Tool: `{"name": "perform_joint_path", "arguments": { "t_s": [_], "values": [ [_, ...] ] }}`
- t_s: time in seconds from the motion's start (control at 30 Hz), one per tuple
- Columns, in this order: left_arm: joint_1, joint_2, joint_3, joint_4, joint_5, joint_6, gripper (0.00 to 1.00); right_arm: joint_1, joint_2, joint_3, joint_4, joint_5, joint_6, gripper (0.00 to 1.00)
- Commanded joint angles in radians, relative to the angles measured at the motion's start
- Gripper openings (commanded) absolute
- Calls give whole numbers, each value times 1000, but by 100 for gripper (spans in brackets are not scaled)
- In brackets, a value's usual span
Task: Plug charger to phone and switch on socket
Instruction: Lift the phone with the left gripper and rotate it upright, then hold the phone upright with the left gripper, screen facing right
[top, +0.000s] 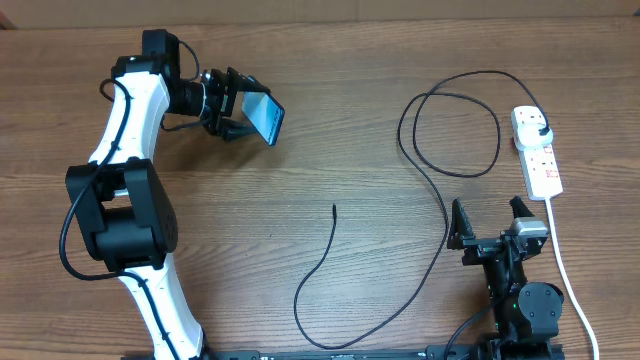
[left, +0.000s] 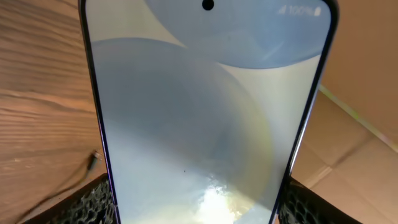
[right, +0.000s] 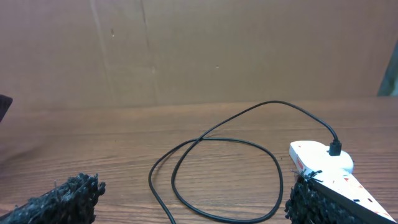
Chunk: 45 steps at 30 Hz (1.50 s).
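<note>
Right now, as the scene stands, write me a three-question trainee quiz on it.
1. True or false: the slim phone with a pale blue screen lies flat on the brown wooden table.
2. The thin black charger cable is plugged in at: A the white elongated power strip; B the phone; C nowhere.
3. Fill in: the right gripper is ____ and empty.
Key: 1 false, the left gripper holds it off the table; 2 A; 3 open.
</note>
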<state>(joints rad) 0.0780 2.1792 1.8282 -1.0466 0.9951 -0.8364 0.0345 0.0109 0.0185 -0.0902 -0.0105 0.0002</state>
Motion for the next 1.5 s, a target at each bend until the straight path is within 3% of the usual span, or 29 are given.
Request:
{"name": "perform_joint_path", "arguments": {
  "t_s": [0.0,0.57,1.47],
  "values": [
    [-13,3,34,3,141,-6,4,5,-8,-11,6,10,-2,100],
    [-13,3,34,3,363,-6,4,5,-8,-11,6,10,-2,100],
    [-13,3,34,-1,481,-48,4,5,-8,-11,6,10,-2,100]
  ]
}}
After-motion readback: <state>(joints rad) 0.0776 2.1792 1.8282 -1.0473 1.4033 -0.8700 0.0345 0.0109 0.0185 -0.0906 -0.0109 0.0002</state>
